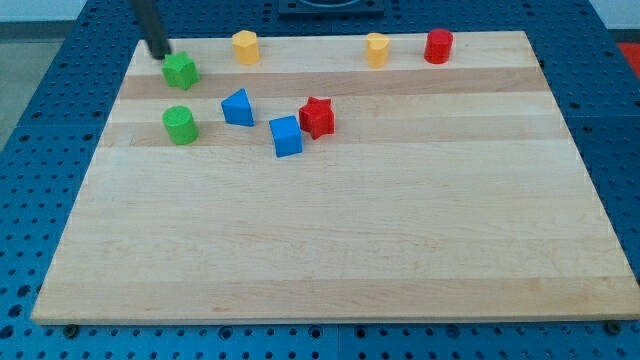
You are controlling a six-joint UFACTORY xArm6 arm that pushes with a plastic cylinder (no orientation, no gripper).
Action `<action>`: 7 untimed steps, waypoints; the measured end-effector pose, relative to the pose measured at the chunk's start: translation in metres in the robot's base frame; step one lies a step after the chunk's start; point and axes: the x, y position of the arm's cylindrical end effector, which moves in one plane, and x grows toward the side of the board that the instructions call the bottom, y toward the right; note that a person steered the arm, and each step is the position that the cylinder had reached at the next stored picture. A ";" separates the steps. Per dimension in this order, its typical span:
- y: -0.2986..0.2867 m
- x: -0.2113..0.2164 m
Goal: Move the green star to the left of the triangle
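The green star (181, 71) sits near the board's top left. My tip (160, 55) is just up and to the left of it, touching or nearly touching its edge. The blue triangle (237, 107) lies below and to the right of the star. A green cylinder (180, 125) stands to the left of the triangle, straight below the star.
A blue cube (286, 136) and a red star (317, 117) sit close together right of the triangle. A yellow block (245, 46), another yellow block (376, 49) and a red cylinder (438, 46) line the top edge of the wooden board (330, 250).
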 end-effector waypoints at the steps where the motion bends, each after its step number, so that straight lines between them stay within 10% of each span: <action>1: 0.036 0.019; 7: -0.044 0.038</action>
